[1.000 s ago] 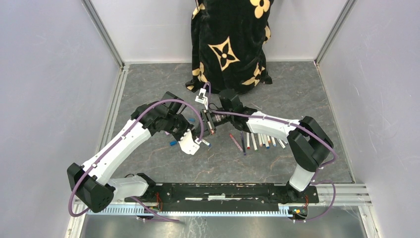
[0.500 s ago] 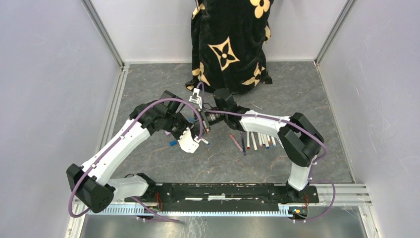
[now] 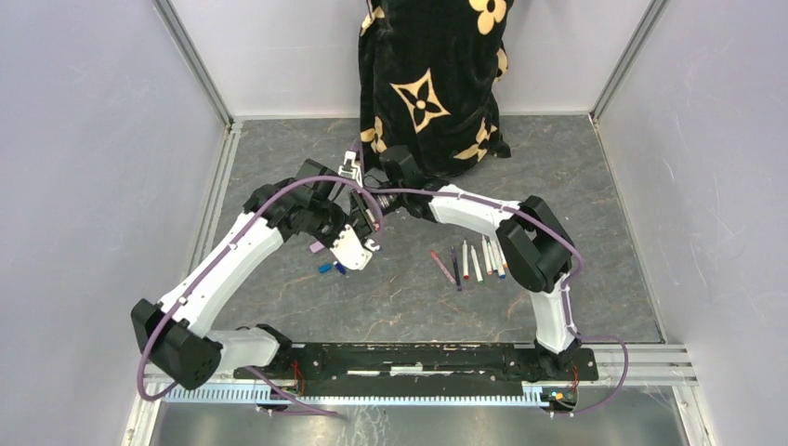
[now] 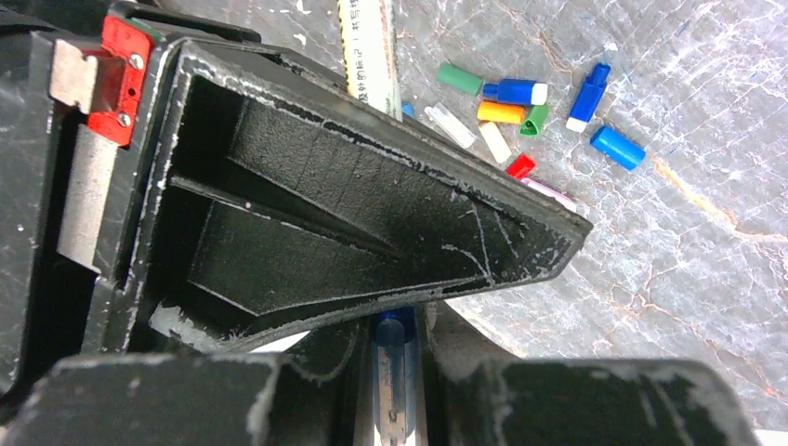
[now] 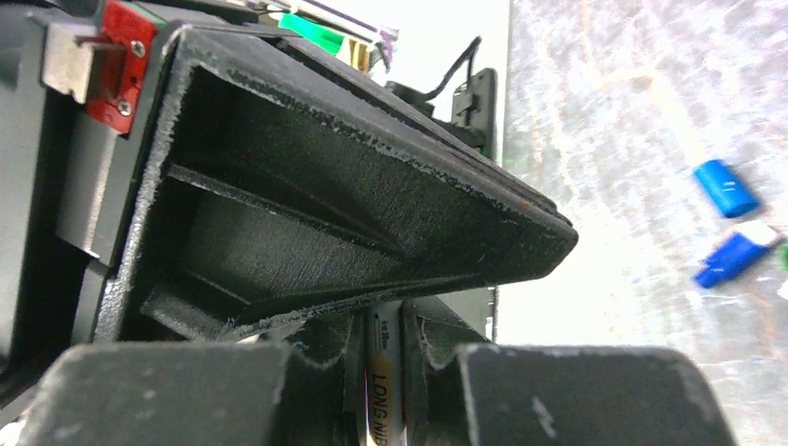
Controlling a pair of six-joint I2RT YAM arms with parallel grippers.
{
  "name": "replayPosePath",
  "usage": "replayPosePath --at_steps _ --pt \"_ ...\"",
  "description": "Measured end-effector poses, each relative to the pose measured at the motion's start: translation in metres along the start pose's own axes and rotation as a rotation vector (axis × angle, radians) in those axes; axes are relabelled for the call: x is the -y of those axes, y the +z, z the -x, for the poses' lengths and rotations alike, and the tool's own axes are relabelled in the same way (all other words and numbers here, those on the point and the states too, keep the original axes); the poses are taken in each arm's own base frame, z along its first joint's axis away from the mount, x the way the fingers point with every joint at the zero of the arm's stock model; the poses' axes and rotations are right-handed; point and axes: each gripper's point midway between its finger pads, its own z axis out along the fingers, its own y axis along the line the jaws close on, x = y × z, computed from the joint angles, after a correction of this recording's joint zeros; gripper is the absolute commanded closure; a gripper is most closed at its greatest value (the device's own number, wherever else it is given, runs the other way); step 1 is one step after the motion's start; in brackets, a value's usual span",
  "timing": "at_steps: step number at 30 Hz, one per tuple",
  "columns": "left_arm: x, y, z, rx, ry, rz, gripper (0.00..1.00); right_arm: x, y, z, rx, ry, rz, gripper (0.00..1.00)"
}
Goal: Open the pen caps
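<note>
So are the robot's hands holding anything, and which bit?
Yes. The left gripper pinches a pen near its blue end. The right gripper pinches a pen barrel on its printed part.

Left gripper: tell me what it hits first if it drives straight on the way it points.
Probably the right gripper, whose black finger is right in front of the fingertips; the left gripper, shut on a pen, points there. Depth is unclear.

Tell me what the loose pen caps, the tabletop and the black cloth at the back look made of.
Pen caps: likely moulded plastic, glossy, with bright colours and highlights. Tabletop: grey with pale marble-like veining, matte; stone or a printed laminate, unclear which. Cloth: soft, plush-looking fabric, judging by its folds and drape.
</note>
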Motion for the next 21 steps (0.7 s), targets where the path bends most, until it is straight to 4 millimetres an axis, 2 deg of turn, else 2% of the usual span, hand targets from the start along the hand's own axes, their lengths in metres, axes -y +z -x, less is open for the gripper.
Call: replayPosePath --at_steps 2,3,4,5,6,7,8,9,10,12,15,16,17,18,19,21 --pt "-0.001 0.004 -0.009 -0.025 -0.012 -0.022 0.98 0.012 -0.003 0.0 -0.006 -0.034 -0.02 1.0" --pt "0.001 0.008 -0.015 -0.012 -0.038 -0.032 0.98 0.02 -0.006 -0.009 0.004 -0.045 -0.06 1.0" --pt "0.003 0.017 -0.012 0.079 -0.05 -0.039 0.98 0.026 -0.013 -0.022 0.058 -0.078 -0.151 1.0" --pt "0.004 0.025 0.0 0.207 -0.06 -0.037 0.98 0.028 -0.026 -0.034 0.153 -0.114 -0.256 1.0" --pt "0.004 0.028 0.018 0.363 -0.08 -0.022 0.98 0.022 -0.039 -0.051 0.246 -0.132 -0.313 1.0" --pt "0.001 0.028 0.027 0.43 -0.085 -0.007 0.98 0.011 -0.05 -0.068 0.283 -0.154 -0.315 1.0" --pt "0.003 0.026 0.008 0.33 -0.077 -0.013 0.98 0.007 -0.064 -0.106 0.227 -0.086 -0.316 1.0" --pt "0.003 0.022 -0.008 0.258 -0.085 -0.004 0.98 0.011 -0.068 -0.12 0.196 -0.042 -0.335 1.0" --pt "0.001 0.019 -0.016 0.208 -0.085 0.006 0.98 0.016 -0.07 -0.125 0.175 -0.011 -0.345 1.0" --pt "-0.004 0.017 -0.008 0.168 -0.051 0.006 0.98 0.034 -0.068 -0.137 0.134 0.066 -0.372 1.0" --pt "-0.008 0.015 0.01 0.165 -0.002 0.003 0.97 0.041 -0.07 -0.151 0.101 0.139 -0.389 1.0" --pt "-0.009 0.014 0.014 0.162 0.001 0.004 0.83 0.041 -0.071 -0.15 0.102 0.143 -0.389 1.0" --pt "-0.009 0.014 0.017 0.163 -0.001 0.005 0.63 0.04 -0.072 -0.148 0.104 0.141 -0.388 1.0" --pt "-0.009 0.013 0.022 0.168 -0.001 0.003 0.51 0.038 -0.072 -0.143 0.108 0.137 -0.384 1.0" --pt "-0.009 0.013 0.027 0.173 -0.004 0.002 0.44 0.035 -0.07 -0.137 0.112 0.129 -0.375 1.0" --pt "-0.008 0.014 0.038 0.188 -0.008 -0.002 0.38 0.028 -0.067 -0.12 0.126 0.106 -0.352 1.0"
